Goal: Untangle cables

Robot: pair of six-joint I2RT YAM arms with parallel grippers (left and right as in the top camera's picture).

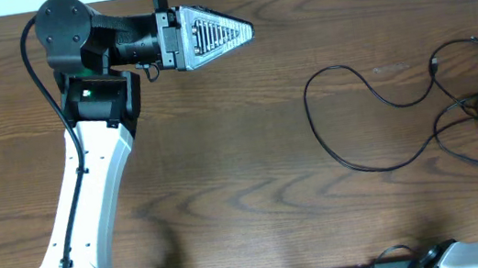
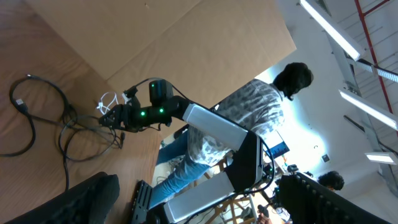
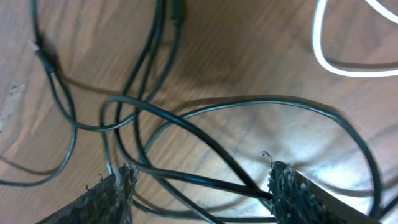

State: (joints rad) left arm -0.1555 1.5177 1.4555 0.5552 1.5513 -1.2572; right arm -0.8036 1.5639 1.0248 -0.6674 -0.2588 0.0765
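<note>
The cables lie tangled at the right edge of the desk, with one black loop spreading toward the middle. The right pincer sits low over the knot, open, and several black strands cross between its fingers. A white cord curves just beyond. The left pincer, open, lies level at the far edge, pointing right, well apart from the tangle. The left arm stretches along the desk's left side.

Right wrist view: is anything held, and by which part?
Nothing is held. The right gripper straddles strands of the black cables, jaws apart; the left gripper is open, empty.
</note>
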